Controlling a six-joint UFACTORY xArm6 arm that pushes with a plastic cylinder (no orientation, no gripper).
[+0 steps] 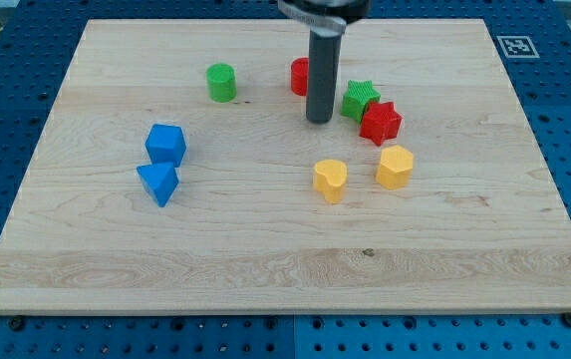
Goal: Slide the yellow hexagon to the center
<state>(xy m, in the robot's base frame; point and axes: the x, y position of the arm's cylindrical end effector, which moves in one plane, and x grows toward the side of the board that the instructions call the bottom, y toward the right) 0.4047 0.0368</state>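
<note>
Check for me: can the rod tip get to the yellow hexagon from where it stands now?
Probably yes. My tip stands above and left of the yellow hexagon. The red star and green star sit right of the tip; passing below the red star looks free.

Straight dark grey rod under black mount.

Bright, even overhead light; soft short shadows; sharp focus; no glare.

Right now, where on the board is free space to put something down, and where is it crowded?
Free: the strip along the view's bottom, below the yellow hexagon, and the right side. Crowded: around my tip, beside the green star and red star.
</note>
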